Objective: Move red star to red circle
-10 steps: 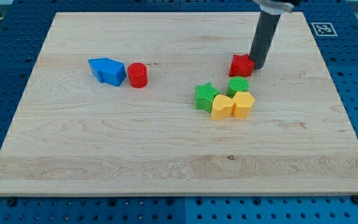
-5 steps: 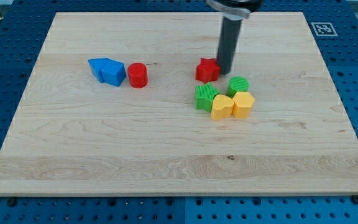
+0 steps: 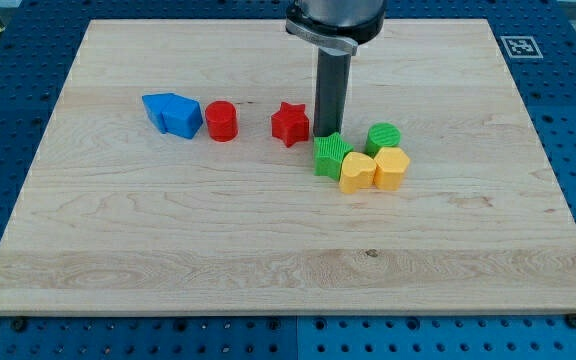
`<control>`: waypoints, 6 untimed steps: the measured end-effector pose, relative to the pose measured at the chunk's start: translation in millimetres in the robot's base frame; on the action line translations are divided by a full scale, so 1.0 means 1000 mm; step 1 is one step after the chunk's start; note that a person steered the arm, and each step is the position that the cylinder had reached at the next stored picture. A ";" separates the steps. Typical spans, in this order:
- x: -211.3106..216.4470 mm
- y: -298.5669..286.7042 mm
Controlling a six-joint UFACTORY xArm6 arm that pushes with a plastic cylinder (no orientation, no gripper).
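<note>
my tip (image 3: 327, 133) stands on the counter (image 3: 268, 260) just to the view's right of the red star (image 3: 290, 123), close against it or nearly so, though i cannot tell if they touch. there is no claw on this rod, so nothing is apart, together or clamped; it can only shove.

the step in hand, as i judge it, is the push toward the view's left. the red circle (image 3: 221, 121) lies beyond the star from my tip, near it but with bare wood between them. the next move calls for a steady slide leftward, keeping my tip behind the star's middle so it does not spin off a point and slip away.

the star is a small, bright red, five-pointed block lying flat, about the same height as the circle.

directly below my tip sits a green star (image 3: 331, 155), very close, with a green circle (image 3: 384, 137) and two yellow blocks (image 3: 373, 169) lower right. two blue blocks (image 3: 173, 113) sit past the circle.
</note>
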State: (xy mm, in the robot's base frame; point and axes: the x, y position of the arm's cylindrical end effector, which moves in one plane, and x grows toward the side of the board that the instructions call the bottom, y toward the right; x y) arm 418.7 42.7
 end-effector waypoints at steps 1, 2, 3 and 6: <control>0.001 -0.011; 0.001 -0.036; -0.006 -0.058; -0.038 -0.138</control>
